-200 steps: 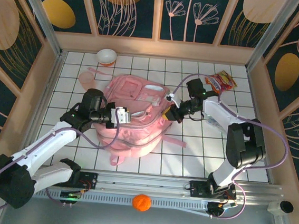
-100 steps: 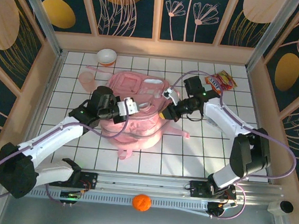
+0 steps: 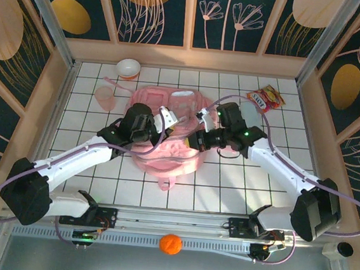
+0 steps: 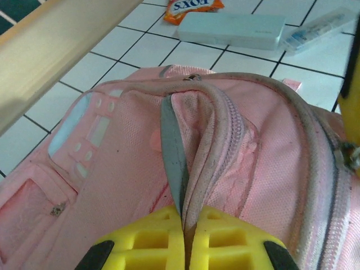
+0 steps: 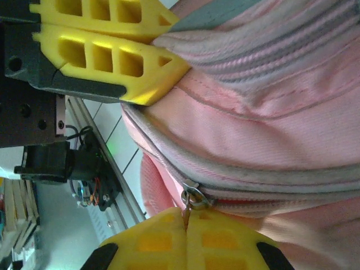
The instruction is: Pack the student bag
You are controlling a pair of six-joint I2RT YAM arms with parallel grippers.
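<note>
Pink student bag [image 3: 166, 148] lying mid-counter [image 3: 239, 179] on white tiles, between both arms, left end effector [image 4: 184, 222] clenched on grey fabric edge [image 4: 171, 152] beside the bag's zip, right end effector [image 5: 185, 222] clenched at metal zip pull [image 5: 194, 197], snack packet [image 3: 265, 97] well apart, far right

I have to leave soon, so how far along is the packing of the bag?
Done: no item is visibly packed. In hand: the left tool pinches a grey strip on the bag, and the right tool pinches its zip pull, seemingly working the zip. Left: the snack packet, cup and bowl lie outside on the table.
</note>
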